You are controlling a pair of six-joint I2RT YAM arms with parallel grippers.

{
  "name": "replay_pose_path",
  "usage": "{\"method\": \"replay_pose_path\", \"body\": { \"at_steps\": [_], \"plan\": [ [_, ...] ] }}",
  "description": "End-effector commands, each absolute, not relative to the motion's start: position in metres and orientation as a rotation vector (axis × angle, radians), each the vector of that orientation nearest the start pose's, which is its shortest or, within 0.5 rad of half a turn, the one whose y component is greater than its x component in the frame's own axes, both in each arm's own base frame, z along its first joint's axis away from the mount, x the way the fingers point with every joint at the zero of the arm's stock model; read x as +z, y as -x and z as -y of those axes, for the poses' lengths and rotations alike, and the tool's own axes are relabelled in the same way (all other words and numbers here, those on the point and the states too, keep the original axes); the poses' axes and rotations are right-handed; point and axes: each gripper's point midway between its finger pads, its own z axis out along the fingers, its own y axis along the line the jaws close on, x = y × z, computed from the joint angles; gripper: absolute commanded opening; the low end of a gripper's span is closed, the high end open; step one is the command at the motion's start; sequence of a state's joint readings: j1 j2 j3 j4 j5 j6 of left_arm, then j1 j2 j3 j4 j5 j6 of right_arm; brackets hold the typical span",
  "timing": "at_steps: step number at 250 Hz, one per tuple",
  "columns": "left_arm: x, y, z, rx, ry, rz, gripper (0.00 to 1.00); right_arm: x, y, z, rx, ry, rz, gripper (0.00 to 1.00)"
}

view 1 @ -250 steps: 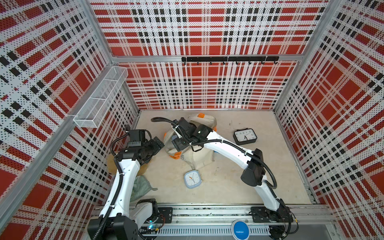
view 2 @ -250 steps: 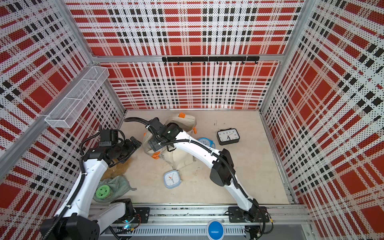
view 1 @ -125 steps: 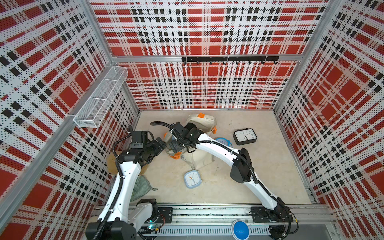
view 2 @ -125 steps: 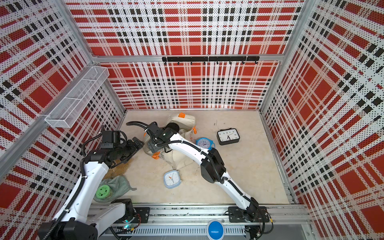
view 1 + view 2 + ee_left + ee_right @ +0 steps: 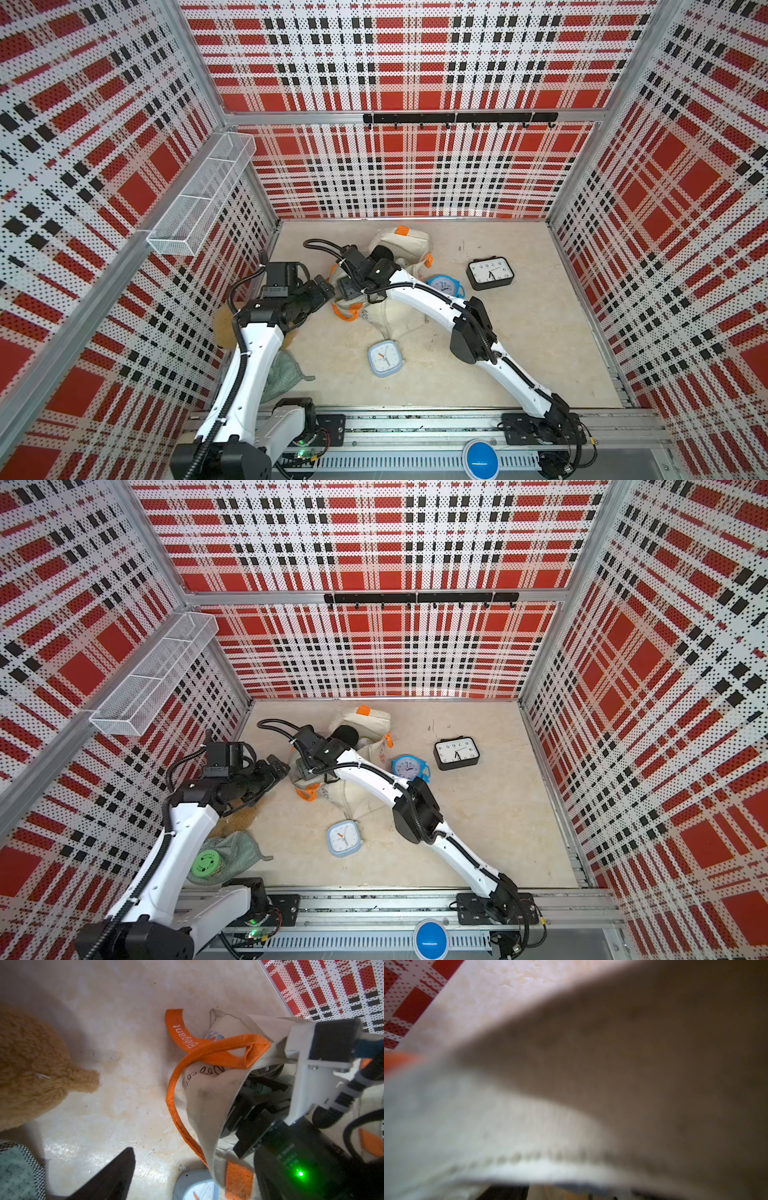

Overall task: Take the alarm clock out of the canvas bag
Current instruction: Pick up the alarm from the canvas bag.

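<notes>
Both at rim | right gripper (image 5: 348, 289) inside canvas bag (image 5: 400, 316) | left gripper (image 5: 322, 291) outside

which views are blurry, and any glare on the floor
right wrist view: almost wholly out-of-focus bag cloth pressed close, partly in shadow; left wrist view: sharp on the orange handle, with a glare patch on the floor; both top views: sharp and evenly lit

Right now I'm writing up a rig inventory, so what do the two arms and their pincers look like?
Left arm and right arm alike: glossy white link shells, black joint housings, black corrugated cable running alongside. The left pincer and right pincer are black and angular. By the right wrist, a white bracket carries a black camera block, and a green light glows on the housing.
</notes>
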State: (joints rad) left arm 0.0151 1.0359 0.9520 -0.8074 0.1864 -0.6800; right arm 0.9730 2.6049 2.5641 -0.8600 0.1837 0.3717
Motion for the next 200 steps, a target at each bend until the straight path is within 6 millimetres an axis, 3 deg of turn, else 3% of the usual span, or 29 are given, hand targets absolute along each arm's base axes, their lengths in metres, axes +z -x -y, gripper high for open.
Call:
{"method": "replay_pose_path", "body": {
  "at_steps": [1, 48, 95, 141, 200],
  "plan": [
    [0.187, -0.29, 0.028, -0.497, 0.758, -2.389, 0.92, 0.097, -0.403, -0.511, 0.346, 0.588, -2.407, 0.69],
    [0.187, -0.291, 0.028, -0.504, 0.756, -2.386, 0.92, 0.094, -0.406, -0.515, 0.357, 0.588, -2.394, 0.53],
    [0.189, -0.29, 0.028, -0.507, 0.754, -2.379, 0.92, 0.112, -0.409, -0.515, 0.361, 0.591, -2.354, 0.42],
    [0.197, -0.291, 0.029, -0.518, 0.751, -2.357, 0.92, 0.154, -0.406, -0.51, 0.402, 0.565, -2.306, 0.4],
    [0.216, -0.289, 0.027, -0.508, 0.742, -2.293, 0.92, 0.201, -0.389, -0.487, 0.418, 0.565, -2.283, 0.4]
  ]
}}
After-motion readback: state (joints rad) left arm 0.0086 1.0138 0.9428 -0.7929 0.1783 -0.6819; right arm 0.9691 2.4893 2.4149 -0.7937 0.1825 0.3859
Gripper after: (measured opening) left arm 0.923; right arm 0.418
